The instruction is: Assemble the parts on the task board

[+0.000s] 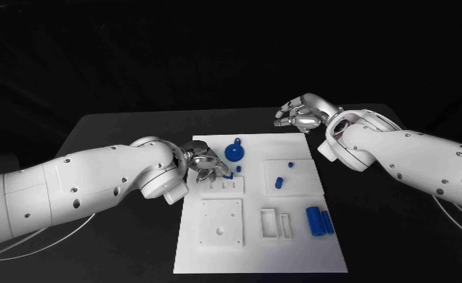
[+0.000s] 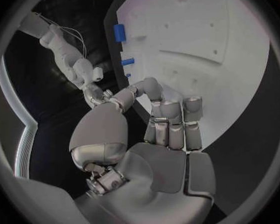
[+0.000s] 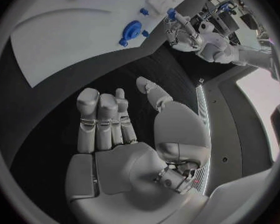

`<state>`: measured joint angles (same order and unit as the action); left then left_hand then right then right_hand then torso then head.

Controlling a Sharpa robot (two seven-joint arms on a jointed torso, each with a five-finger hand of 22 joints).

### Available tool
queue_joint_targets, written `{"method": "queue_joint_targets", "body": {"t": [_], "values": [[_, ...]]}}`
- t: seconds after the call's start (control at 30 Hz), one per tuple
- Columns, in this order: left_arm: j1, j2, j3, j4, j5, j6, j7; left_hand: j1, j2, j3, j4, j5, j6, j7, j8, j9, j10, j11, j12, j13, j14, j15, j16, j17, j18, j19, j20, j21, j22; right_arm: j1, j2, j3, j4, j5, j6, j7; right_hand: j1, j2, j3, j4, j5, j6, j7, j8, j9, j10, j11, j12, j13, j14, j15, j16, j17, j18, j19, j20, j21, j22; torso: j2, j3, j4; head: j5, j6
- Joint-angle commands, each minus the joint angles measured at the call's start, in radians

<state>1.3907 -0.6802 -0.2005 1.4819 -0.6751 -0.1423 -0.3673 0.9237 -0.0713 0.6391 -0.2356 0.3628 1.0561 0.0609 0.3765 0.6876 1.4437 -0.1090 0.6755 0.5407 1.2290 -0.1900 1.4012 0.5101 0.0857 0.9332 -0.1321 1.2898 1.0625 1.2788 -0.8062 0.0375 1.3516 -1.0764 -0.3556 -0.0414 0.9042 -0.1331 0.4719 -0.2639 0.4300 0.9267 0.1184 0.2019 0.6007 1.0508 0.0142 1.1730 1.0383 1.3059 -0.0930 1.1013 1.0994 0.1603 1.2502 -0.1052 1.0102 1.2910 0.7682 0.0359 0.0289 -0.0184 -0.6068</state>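
Note:
The white task board (image 1: pixel 260 236) lies in the middle of the black table. My left hand (image 1: pixel 205 161) hovers over its far-left part, fingers curled (image 2: pixel 171 119), and pinches a small blue part (image 1: pixel 229 177) at its fingertips above a slotted white block (image 1: pixel 222 188). From the right wrist view that hand (image 3: pixel 180 32) shows the blue part (image 3: pixel 171 12) at its tip. A round blue part (image 1: pixel 235 153) sits just beyond it. My right hand (image 1: pixel 303 113) hangs past the board's far right corner, empty, fingers loosely bent (image 3: pixel 105 119).
Two small blue parts (image 1: pixel 290 163) (image 1: pixel 278 181) rest on a raised white plate. Two blue cylinders (image 1: pixel 320 221) lie at the board's right edge beside a white frame (image 1: pixel 274 224). A square white plate (image 1: pixel 222 223) sits at the near left.

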Motion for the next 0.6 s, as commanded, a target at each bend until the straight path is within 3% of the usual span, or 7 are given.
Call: {"method": "queue_joint_targets", "body": {"t": [0.03,0.1,0.27,0.5,0.6], "values": [[0.001,0.013,-0.006,-0.006,-0.091,0.002,-0.062,0.000,0.008,0.000,0.009,0.000,0.174,-0.072,0.005,0.179,0.003,-0.007,0.020,0.010,0.041,-0.032,0.011,0.003,0.022,0.009,-0.146,0.010,-0.003,0.001,0.005,0.001,-0.008,0.008,0.010,0.013,-0.003,0.006,0.002,-0.006,0.009,-0.007,0.013,-0.002,-0.001,0.000,0.004,0.005,-0.002,0.003,0.001,-0.005,0.001,0.101,0.003,-0.001,-0.004,0.001,-0.010,0.0020,0.0017,0.004,-0.012],[0.001,0.016,-0.013,-0.006,-0.094,0.006,-0.065,-0.005,0.013,-0.001,0.013,0.000,0.179,-0.074,0.007,0.186,0.002,-0.010,0.030,0.014,0.043,-0.034,0.017,0.003,0.024,0.010,-0.146,0.014,-0.004,0.001,0.005,0.001,-0.008,0.008,0.010,0.013,-0.002,0.007,0.003,-0.007,0.016,-0.007,0.013,-0.002,-0.001,0.000,0.004,0.005,-0.002,0.003,0.001,-0.005,0.001,0.101,0.003,-0.001,-0.005,0.002,-0.013,0.0034,0.0020,0.004,-0.017],[0.001,0.019,-0.015,-0.002,-0.120,0.010,-0.068,-0.014,0.022,-0.001,0.017,0.001,0.189,-0.079,0.009,0.206,0.000,-0.015,0.056,0.026,0.048,-0.039,0.033,0.006,0.028,0.011,-0.146,0.025,-0.007,0.001,0.006,0.001,-0.008,0.008,0.013,0.013,-0.001,0.007,0.004,-0.007,0.027,-0.007,0.013,-0.002,-0.001,0.000,0.004,0.006,-0.002,0.003,0.001,-0.005,0.002,0.101,0.003,-0.001,-0.005,0.002,-0.016,0.0047,0.0014,0.004,-0.026],[0.001,0.024,-0.016,-0.002,-0.139,0.021,-0.072,-0.031,0.038,-0.002,0.020,0.003,0.206,-0.087,0.018,0.239,-0.004,-0.023,0.103,0.044,0.056,-0.046,0.062,0.011,0.036,0.014,-0.145,0.042,-0.013,0.001,0.005,0.001,-0.008,0.008,0.016,0.010,-0.001,0.007,0.006,-0.007,0.045,-0.008,0.014,-0.002,-0.002,-0.001,0.004,0.006,-0.003,0.003,0.001,-0.005,0.002,0.101,0.003,0.000,-0.005,0.003,-0.015,0.0049,0.0025,0.006,-0.034],[0.001,0.025,-0.016,-0.002,-0.151,0.026,-0.071,-0.041,0.048,-0.003,0.021,0.004,0.213,-0.090,0.022,0.252,-0.007,-0.025,0.123,0.049,0.058,-0.048,0.073,0.012,0.039,0.014,-0.145,0.050,-0.016,0.001,0.005,0.001,-0.009,0.008,0.018,0.010,-0.001,0.008,0.007,-0.007,0.056,-0.008,0.014,-0.002,-0.002,-0.001,0.004,0.006,-0.003,0.003,0.001,-0.006,0.003,0.101,0.004,0.000,-0.005,0.004,-0.014,0.0030,0.0025,0.006,-0.037]]}}
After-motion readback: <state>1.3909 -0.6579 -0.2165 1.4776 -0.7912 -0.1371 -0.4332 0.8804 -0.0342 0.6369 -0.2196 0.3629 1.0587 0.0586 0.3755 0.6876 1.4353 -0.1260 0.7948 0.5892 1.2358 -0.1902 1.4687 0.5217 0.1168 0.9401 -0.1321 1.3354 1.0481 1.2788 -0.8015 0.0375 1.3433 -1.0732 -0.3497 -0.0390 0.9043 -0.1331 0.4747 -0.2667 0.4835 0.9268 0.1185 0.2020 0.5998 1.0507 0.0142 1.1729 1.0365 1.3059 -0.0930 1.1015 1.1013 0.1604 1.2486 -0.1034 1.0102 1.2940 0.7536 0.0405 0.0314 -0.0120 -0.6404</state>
